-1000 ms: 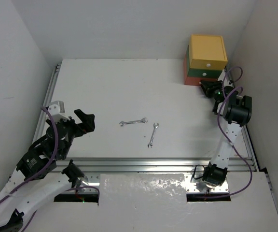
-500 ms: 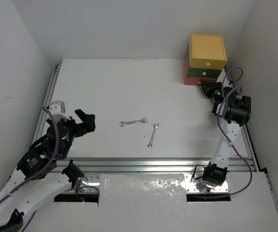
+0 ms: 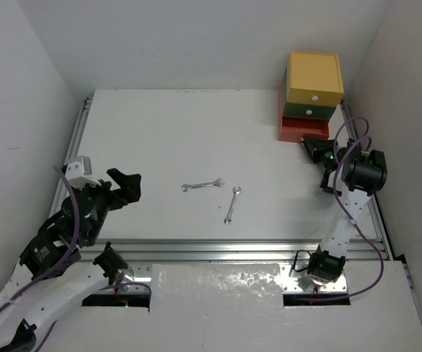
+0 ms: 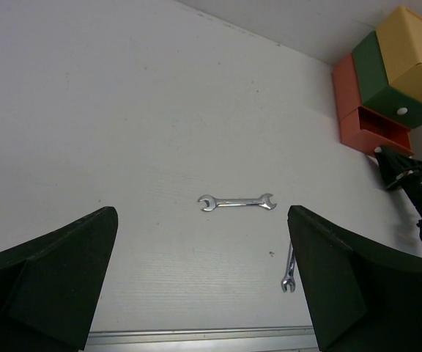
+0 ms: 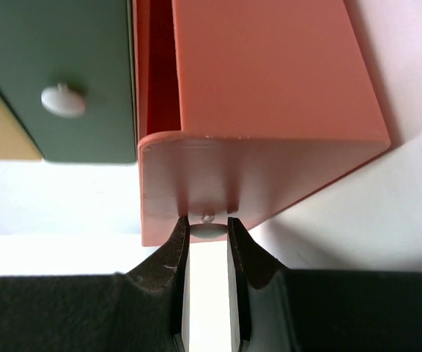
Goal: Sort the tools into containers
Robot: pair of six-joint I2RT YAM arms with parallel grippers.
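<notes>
Knob (image 5: 208, 230) of orange-red drawer (image 5: 269, 95) sits in right gripper (image 5: 207, 223).

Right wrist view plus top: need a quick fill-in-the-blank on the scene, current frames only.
The right end effector is shut on the orange-red drawer's white ______.
The drawer directly above it is ______.
______ silver wrenches lie on the table.
The left end effector is ______, holding nothing.
Missing words: knob; green; Two; open.
</notes>
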